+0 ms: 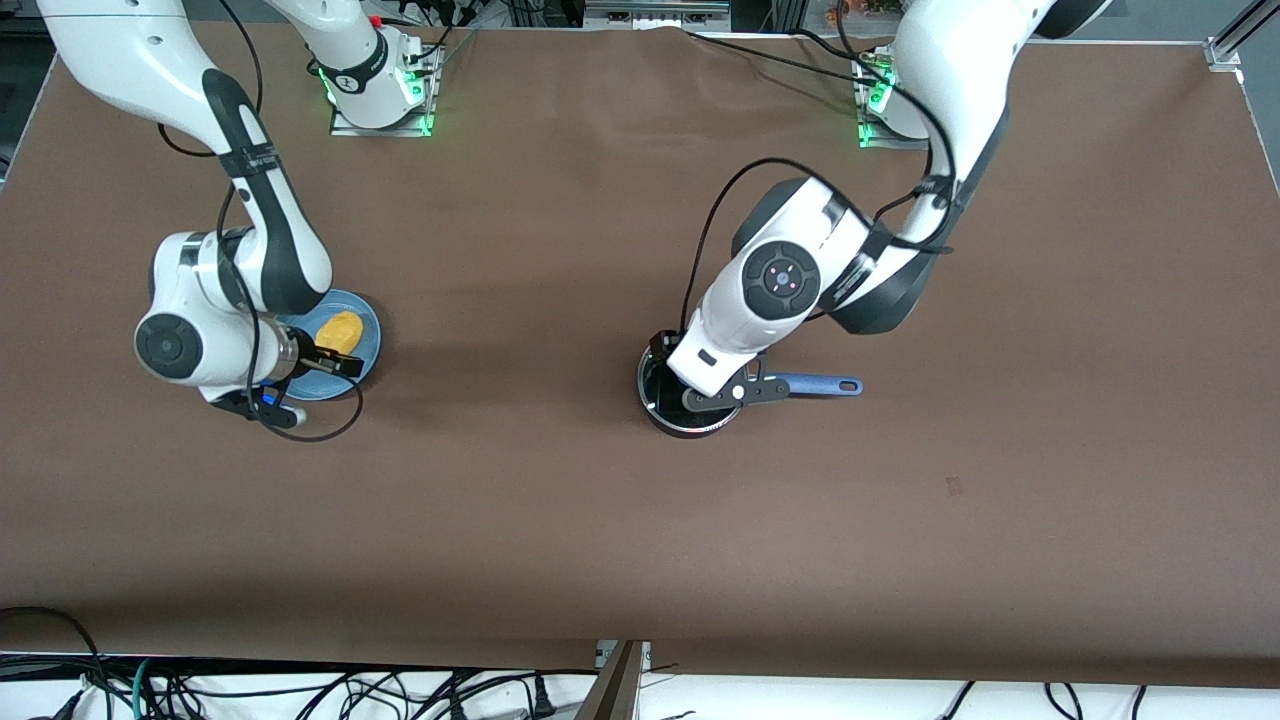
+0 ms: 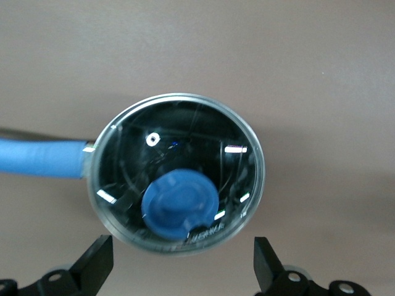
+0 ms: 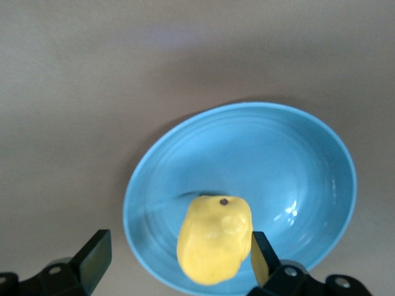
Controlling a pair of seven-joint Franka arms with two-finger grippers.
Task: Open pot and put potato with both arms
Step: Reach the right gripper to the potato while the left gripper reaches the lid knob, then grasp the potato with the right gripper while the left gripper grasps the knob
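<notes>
Left pincer (image 2: 182, 271): held spread over the pot (image 2: 179, 172), nothing pinched; glass lid's blue knob (image 2: 179, 203) seen between the fingers.
Right pincer (image 3: 176, 262): held spread over the light-blue plate (image 3: 296, 160), the potato (image 3: 215, 237) lying on it, ungripped.
Pot: found mid-desk (image 1: 560, 520), lid on, blue handle (image 1: 822, 384) pointing toward the left arm's end.
Risk: the knob may be missed or clipped off-centre, so the lid could slip; the lumpy potato could roll from a poor pinch.

Worktop (image 1: 560, 520): brown, matte. Bearing directly: light-blue plate (image 1: 368, 322) toward the right arm's end; black pot (image 1: 660, 412) with blue handle near the middle, well apart from the plate; two arm bases along the edge farthest from the front camera.
</notes>
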